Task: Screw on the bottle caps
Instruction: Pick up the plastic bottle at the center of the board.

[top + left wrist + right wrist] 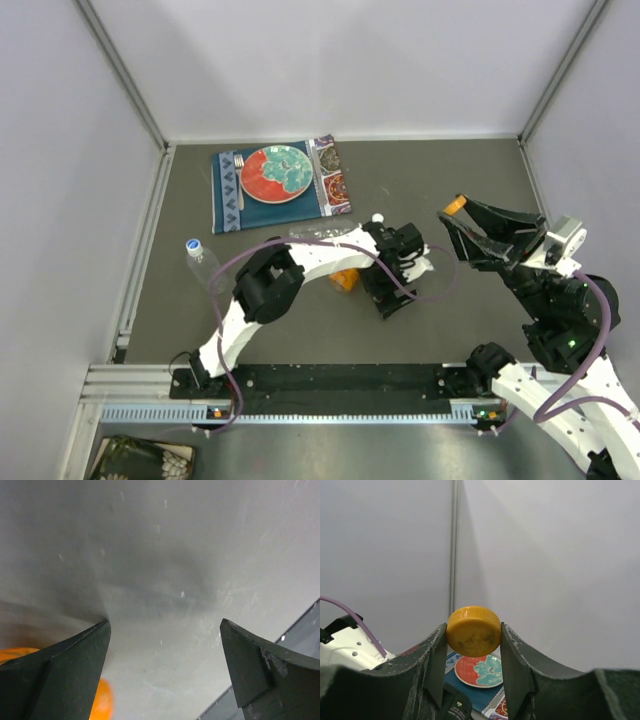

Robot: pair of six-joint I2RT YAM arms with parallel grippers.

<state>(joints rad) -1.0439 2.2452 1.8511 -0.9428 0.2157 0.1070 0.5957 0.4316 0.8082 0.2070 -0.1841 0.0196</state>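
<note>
My right gripper [456,208] is raised over the right of the table and shut on the orange cap [473,631], which sits edge-on between the fingertips. The squat orange bottle [345,279] lies on the table mid-centre, mostly hidden under my left arm. My left gripper [388,303] points down just right of it, open and empty. In the left wrist view the bottle [101,701] shows only as an orange edge beside the left finger. One clear bottle [201,260] lies at the left with a pale cap [193,245] on its end. Another clear bottle [320,233] lies by the placemat.
A red-and-teal plate [276,173] with a fork sits on a blue placemat [228,205] at the back left. Grey walls enclose the table on three sides. The rail [330,385] holding the arm bases runs along the near edge.
</note>
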